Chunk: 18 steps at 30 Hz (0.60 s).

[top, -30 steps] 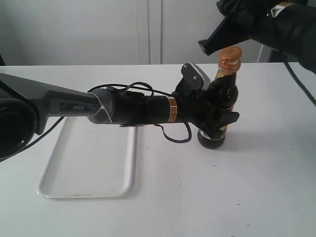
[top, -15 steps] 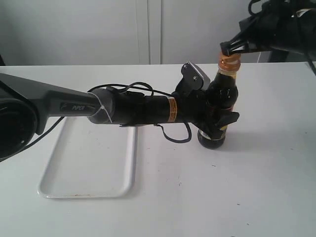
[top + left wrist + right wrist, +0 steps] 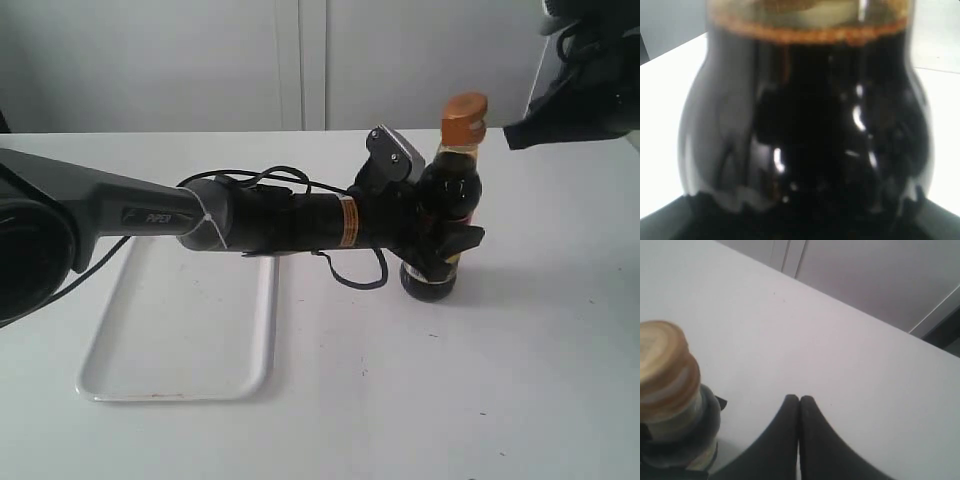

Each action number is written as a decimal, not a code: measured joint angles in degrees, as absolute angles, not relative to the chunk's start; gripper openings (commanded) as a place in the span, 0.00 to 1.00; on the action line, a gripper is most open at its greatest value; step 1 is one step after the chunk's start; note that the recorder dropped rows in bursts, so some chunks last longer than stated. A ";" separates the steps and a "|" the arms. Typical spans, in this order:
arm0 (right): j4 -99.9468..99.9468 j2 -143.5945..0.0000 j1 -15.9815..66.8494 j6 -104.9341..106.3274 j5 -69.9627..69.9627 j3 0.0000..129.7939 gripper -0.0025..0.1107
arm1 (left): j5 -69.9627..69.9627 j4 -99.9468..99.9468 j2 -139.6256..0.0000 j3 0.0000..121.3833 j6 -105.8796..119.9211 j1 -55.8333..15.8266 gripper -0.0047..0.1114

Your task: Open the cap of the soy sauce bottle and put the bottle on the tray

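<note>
Near-black liquid in the clear soy sauce bottle (image 3: 441,200), glossy with white glints, a thin orange-brown foam line at the liquid's top edge. Orange-gold cap (image 3: 464,112), banded paler toward the neck. White tray (image 3: 262,330) on a white bench (image 3: 520,380). Black left tool (image 3: 440,245), an orange band on its black wrist. Black right tool (image 3: 799,400). Pale grey wall (image 3: 200,60) behind.
</note>
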State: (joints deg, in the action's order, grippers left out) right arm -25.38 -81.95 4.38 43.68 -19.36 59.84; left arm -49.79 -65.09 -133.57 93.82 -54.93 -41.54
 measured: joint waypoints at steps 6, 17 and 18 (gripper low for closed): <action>-23.29 -82.06 1.96 43.45 -25.10 59.84 0.02 | -48.84 -66.30 -132.81 93.82 -56.25 -41.54 0.04; -21.95 -84.34 1.29 42.08 -28.11 59.84 0.02 | -44.97 -75.79 -129.17 93.02 -62.62 -41.66 0.04; -21.95 -84.34 1.29 42.08 -28.11 59.84 0.02 | -44.84 -76.22 -128.99 93.02 -62.74 -41.66 0.04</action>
State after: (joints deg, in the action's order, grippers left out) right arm -21.95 -84.34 1.29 42.08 -28.11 59.84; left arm -44.84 -76.22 -128.99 93.02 -62.74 -41.66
